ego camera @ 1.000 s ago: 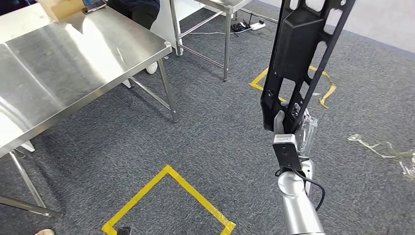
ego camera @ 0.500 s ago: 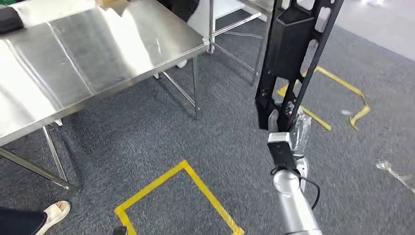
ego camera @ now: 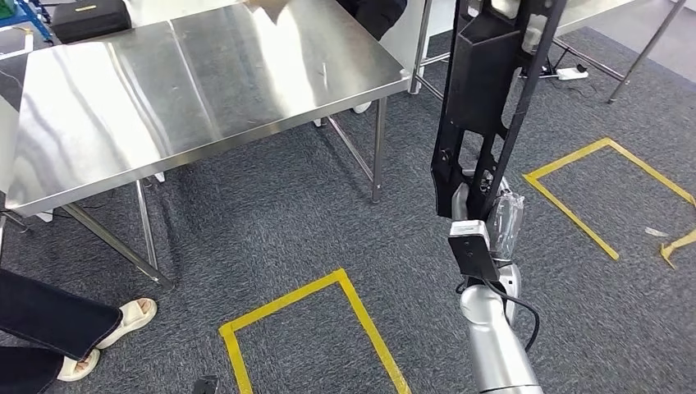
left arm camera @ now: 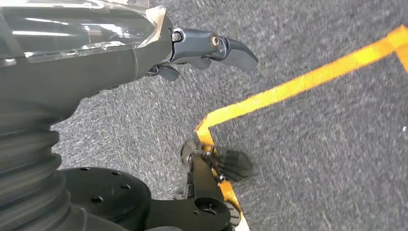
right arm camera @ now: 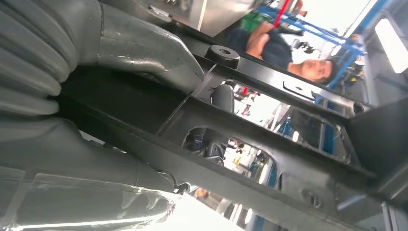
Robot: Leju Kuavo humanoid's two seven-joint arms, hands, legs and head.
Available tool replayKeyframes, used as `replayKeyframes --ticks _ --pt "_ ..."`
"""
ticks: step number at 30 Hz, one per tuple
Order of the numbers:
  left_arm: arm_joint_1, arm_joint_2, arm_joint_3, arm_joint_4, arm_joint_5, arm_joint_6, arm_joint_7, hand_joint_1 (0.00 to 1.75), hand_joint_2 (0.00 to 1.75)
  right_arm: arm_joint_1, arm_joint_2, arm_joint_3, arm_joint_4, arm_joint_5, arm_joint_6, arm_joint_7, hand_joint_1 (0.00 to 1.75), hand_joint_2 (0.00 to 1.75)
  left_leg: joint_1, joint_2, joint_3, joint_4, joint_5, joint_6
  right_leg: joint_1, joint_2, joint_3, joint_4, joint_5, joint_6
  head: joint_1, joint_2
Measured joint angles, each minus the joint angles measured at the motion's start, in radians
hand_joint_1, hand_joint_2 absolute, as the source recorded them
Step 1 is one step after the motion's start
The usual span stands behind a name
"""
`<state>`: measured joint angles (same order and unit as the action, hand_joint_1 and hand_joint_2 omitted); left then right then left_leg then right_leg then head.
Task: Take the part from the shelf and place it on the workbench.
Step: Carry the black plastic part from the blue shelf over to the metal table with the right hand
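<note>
right hand (ego camera: 484, 205) grips the black part (ego camera: 492, 90) upright beside the workbench (ego camera: 205, 82); left hand (left arm camera: 144, 48) holds nothing; no legible writing.

- The long black openwork frame part (ego camera: 492, 90) stands upright in the right hand (ego camera: 484, 201), which grips its lower end.
- The stainless steel workbench (ego camera: 197, 90) lies well to the left of that hand and farther forward.
- A yellow tape square on the grey carpet (ego camera: 312, 328) lies left of the hand and nearer; another yellow tape outline (ego camera: 607, 189) lies to its right.
- A person's sandalled feet (ego camera: 107, 336) stand far left, before the workbench.
- The left hand (left arm camera: 202, 45) hangs over the carpet, above a yellow tape corner (left arm camera: 211, 120).
</note>
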<state>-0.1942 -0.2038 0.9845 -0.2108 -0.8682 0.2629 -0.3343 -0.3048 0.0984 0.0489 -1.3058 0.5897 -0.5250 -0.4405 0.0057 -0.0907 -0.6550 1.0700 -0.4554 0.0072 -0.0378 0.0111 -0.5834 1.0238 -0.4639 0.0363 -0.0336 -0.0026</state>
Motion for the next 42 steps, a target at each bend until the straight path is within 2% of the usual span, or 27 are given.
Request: replayKeyframes --ticks 2,4,5,7,8,10,11,13,15,17,19,20,21,23,24,26,28,29,30,32,34,35,36,37,39,40,42 --pt "-0.003 0.0 0.0 0.0 0.0 0.001 0.0 0.0 1.75 -0.002 0.001 -0.001 0.0 0.001 0.001 0.002 1.75 1.75 -0.002 0.066 -0.062 0.125 -0.064 -0.007 0.005 -0.023 0.003 0.0 -0.004 -0.01 -0.011 0.0" --pt "-0.005 0.0 0.0 0.0 0.0 0.001 0.002 0.0 1.75 -0.001 -0.001 -0.002 0.001 0.001 0.002 0.004 1.75 1.75 0.0 0.087 -0.118 0.23 -0.099 -0.009 0.01 -0.05 0.004 0.0 -0.007 -0.014 -0.013 0.0" --pt "-0.004 0.0 0.0 0.0 0.0 0.001 0.003 0.0 1.75 -0.001 -0.001 -0.002 0.001 0.001 0.004 0.005 1.75 1.75 0.0 0.089 -0.121 0.234 -0.09 -0.007 0.011 -0.061 0.005 0.0 -0.008 -0.015 -0.014 0.0" --pt "-0.004 0.001 0.0 0.0 0.0 0.002 0.005 0.0 1.75 -0.002 -0.001 -0.002 0.001 0.001 0.005 0.006 1.75 1.75 -0.002 0.105 -0.066 0.133 -0.031 0.002 0.013 -0.083 0.01 0.0 -0.012 -0.015 -0.014 0.0" --pt "-0.006 0.001 0.0 0.0 0.0 0.002 0.005 0.0 1.75 -0.002 -0.001 -0.002 0.001 0.001 0.005 0.006 1.75 1.75 -0.006 0.127 -0.028 0.063 -0.005 0.007 0.016 -0.093 0.014 0.0 -0.015 -0.014 -0.014 0.0" --pt "-0.01 0.001 -0.001 0.0 0.0 0.003 0.006 0.0 1.75 -0.003 -0.002 -0.002 0.001 0.001 0.005 0.006 1.75 1.75 -0.016 0.158 0.019 -0.025 0.019 0.018 0.025 -0.112 0.019 0.001 -0.021 -0.007 -0.013 0.0" --pt "-0.012 0.001 -0.001 0.0 0.0 0.004 0.006 0.0 1.75 -0.004 -0.002 -0.001 0.001 0.002 0.005 0.006 1.75 1.75 -0.02 0.158 0.023 -0.037 0.018 0.021 0.028 -0.122 0.021 0.0 -0.024 -0.003 -0.012 0.0" --pt "-0.012 0.0 -0.001 0.0 0.002 0.006 0.007 0.0 1.75 -0.005 -0.001 -0.001 0.001 0.001 0.005 0.005 1.75 1.75 -0.02 0.131 0.024 -0.042 0.021 0.031 0.028 -0.134 0.024 0.0 -0.029 0.007 -0.012 0.0" --pt "-0.012 0.0 -0.007 0.0 0.018 0.007 0.008 0.0 1.75 -0.007 -0.001 -0.001 0.0 -0.001 0.005 0.004 1.75 1.75 -0.013 0.106 0.03 -0.05 0.028 0.043 0.026 -0.095 0.01 0.036 -0.052 0.012 -0.011 0.0" --pt "-0.014 0.0 -0.021 0.0 0.038 0.003 0.008 0.0 1.75 -0.005 -0.004 -0.001 0.0 -0.006 0.005 0.002 1.75 1.75 -0.009 0.081 0.032 -0.054 0.031 0.051 0.023 -0.037 -0.043 0.149 -0.1 0.006 -0.008 0.0" --pt "-0.014 -0.002 -0.034 0.0 0.044 -0.003 0.011 0.0 1.75 0.003 -0.009 -0.001 0.0 -0.009 0.005 0.001 1.75 1.75 -0.008 0.051 0.032 -0.053 0.031 0.052 0.023 -0.018 -0.107 0.267 -0.135 0.006 -0.006 0.0" --pt "-0.013 -0.002 -0.039 0.0 0.044 -0.005 0.013 0.0 1.75 0.006 -0.011 -0.001 0.0 -0.009 0.005 0.001 1.75 1.75 -0.008 0.034 0.032 -0.053 0.031 0.052 0.022 -0.015 -0.12 0.281 -0.131 0.012 -0.005 0.0" --pt "-0.012 -0.003 -0.043 0.0 0.045 -0.005 0.015 0.0 1.75 0.008 -0.012 -0.001 0.0 -0.009 0.005 0.001 1.75 1.75 -0.007 0.018 0.033 -0.052 0.03 0.052 0.021 -0.013 -0.113 0.253 -0.11 0.022 -0.005 0.0" --pt "-0.011 -0.004 -0.05 0.0 0.045 -0.005 0.017 0.0 1.75 0.009 -0.014 -0.001 0.0 -0.009 0.005 0.001 1.75 1.75 -0.004 -0.011 0.035 -0.049 0.028 0.047 0.015 0.014 -0.059 0.115 -0.045 0.041 -0.003 0.0" --pt "-0.011 -0.004 -0.052 0.0 0.045 -0.005 0.018 0.0 1.75 0.009 -0.015 -0.001 0.0 -0.008 0.005 0.001 1.75 1.75 -0.004 -0.024 0.034 -0.046 0.027 0.043 0.012 0.03 -0.033 0.055 -0.021 0.044 -0.002 0.0" --pt "-0.011 -0.005 -0.055 0.0 0.045 -0.004 0.02 0.0 1.75 0.009 -0.015 -0.001 0.0 -0.008 0.005 0.0 1.75 1.75 -0.006 -0.042 0.028 -0.043 0.027 0.033 0.011 0.047 -0.009 0.006 -0.002 0.036 -0.001 0.0" --pt "-0.009 -0.004 -0.056 0.0 0.046 -0.002 0.023 0.0 1.75 0.009 -0.014 0.0 0.0 -0.006 0.005 0.0 1.75 1.75 -0.004 -0.052 0.023 -0.044 0.029 0.023 0.012 0.028 -0.006 0.005 0.0 0.021 -0.001 0.0" --pt "-0.008 -0.004 -0.057 0.0 0.047 -0.001 0.024 0.0 1.75 0.008 -0.013 0.0 -0.001 -0.005 0.005 0.0 1.75 1.75 -0.005 -0.038 0.02 -0.038 0.024 0.018 0.011 0.02 -0.004 0.004 0.001 0.013 -0.002 0.0" --pt "-0.009 -0.004 -0.058 0.0 0.048 0.0 0.025 0.0 1.75 0.006 -0.011 0.0 -0.001 -0.005 0.005 -0.001 1.75 1.75 -0.006 -0.011 0.009 -0.017 0.011 0.012 0.009 0.009 -0.001 0.002 0.001 0.004 -0.005 0.0" --pt "-0.01 -0.003 -0.06 0.0 0.048 0.0 0.025 0.0 1.75 0.005 -0.008 -0.001 -0.002 -0.005 0.005 -0.001 1.75 1.75 -0.006 0.056 -0.039 0.08 -0.04 0.001 0.011 -0.014 0.003 0.0 -0.002 -0.013 -0.013 0.0" --pt "-0.011 -0.004 -0.061 0.0 0.048 0.001 0.026 0.0 1.75 0.006 -0.009 -0.001 -0.003 -0.005 0.005 -0.001 1.75 1.75 0.001 0.082 -0.104 0.198 -0.085 -0.006 0.015 -0.041 0.005 0.0 -0.005 -0.022 -0.016 0.0" --pt "-0.01 -0.004 -0.061 0.0 0.048 0.001 0.026 0.0 1.75 0.006 -0.009 -0.001 -0.003 -0.005 0.005 -0.001 1.75 1.75 0.003 0.086 -0.121 0.227 -0.087 -0.008 0.015 -0.055 0.006 0.0 -0.007 -0.025 -0.016 0.0" --pt "-0.009 -0.004 -0.061 0.0 0.048 0.002 0.026 0.0 1.75 0.006 -0.008 -0.001 -0.003 -0.005 0.005 -0.001 1.75 1.75 0.005 0.09 -0.116 0.212 -0.07 -0.009 0.015 -0.067 0.007 0.0 -0.008 -0.025 -0.016 0.0" --pt "-0.009 -0.004 -0.062 0.0 0.048 0.002 0.026 0.0 1.75 0.006 -0.008 -0.001 -0.003 -0.004 0.005 -0.001 1.75 1.75 0.007 0.096 -0.09 0.161 -0.04 -0.008 0.015 -0.077 0.009 0.0 -0.01 -0.024 -0.017 0.0" --pt "-0.01 -0.003 -0.063 0.0 0.048 0.003 0.026 0.0 1.75 0.005 -0.008 -0.001 -0.004 -0.003 0.005 -0.002 1.75 1.75 0.006 0.114 -0.016 0.028 0.014 -0.002 0.019 -0.091 0.013 0.001 -0.015 -0.017 -0.016 0.0" --pt "-0.01 -0.003 -0.065 0.0 0.048 0.004 0.026 0.0 1.75 0.004 -0.007 -0.001 -0.006 -0.003 0.005 -0.004 1.75 1.75 0.003 0.12 0.01 -0.016 0.026 0.002 0.021 -0.095 0.014 0.001 -0.017 -0.012 -0.015 0.0" --pt "-0.01 -0.003 -0.068 0.0 0.048 0.005 0.026 0.0 1.75 0.003 -0.006 0.0 -0.009 -0.003 0.005 -0.008 1.75 1.75 -0.005 0.119 0.021 -0.039 0.023 0.009 0.025 -0.105 0.016 -0.001 -0.019 -0.001 -0.012 0.0"
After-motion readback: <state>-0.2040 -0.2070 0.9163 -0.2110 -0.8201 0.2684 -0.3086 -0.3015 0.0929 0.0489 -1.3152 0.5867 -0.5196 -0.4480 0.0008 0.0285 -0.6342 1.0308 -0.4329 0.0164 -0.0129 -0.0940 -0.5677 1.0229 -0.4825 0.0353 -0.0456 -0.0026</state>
